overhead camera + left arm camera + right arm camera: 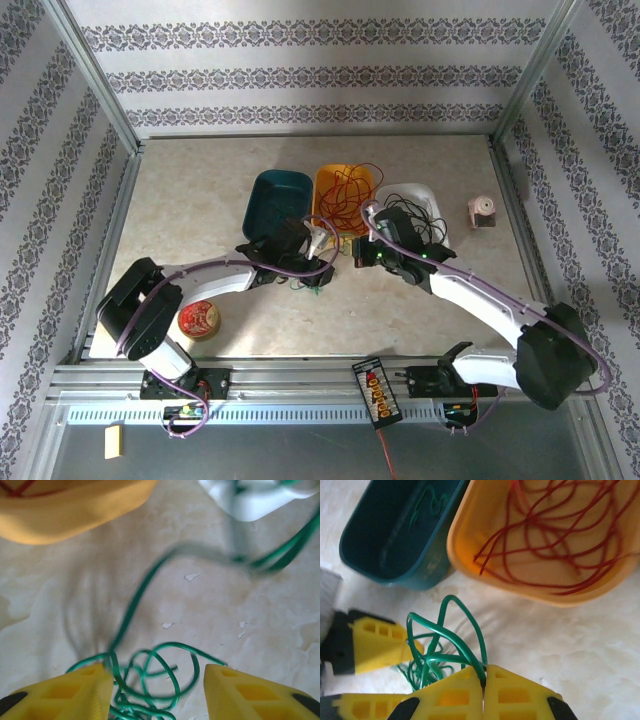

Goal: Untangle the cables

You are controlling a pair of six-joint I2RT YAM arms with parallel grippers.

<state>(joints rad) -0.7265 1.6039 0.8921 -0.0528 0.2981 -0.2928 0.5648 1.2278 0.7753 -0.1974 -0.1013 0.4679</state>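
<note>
The right gripper (483,687) has its 2 yellow fingers pressed together, pinching a strand of the thin green cable (451,598) well above the beige marbled tabletop (560,645). The left gripper (157,690) stands with its jaws apart, and the green coils lie loose between them. The thin red cable (555,535) is heaped in the orange plastic bin (465,550), beside the dark teal plastic bin (420,575).

Enclosure: back wall (320,95) at 12 o'clock, side walls (50,180) at 9 and 3, all white paper with dark ornamental bands. Aluminium posts (95,75) at the far corners. Tabletop (200,200) beige, marbled, with small chips (191,577). Metal rail (300,378) along the 6 o'clock edge. Light even, shadows soft.
</note>
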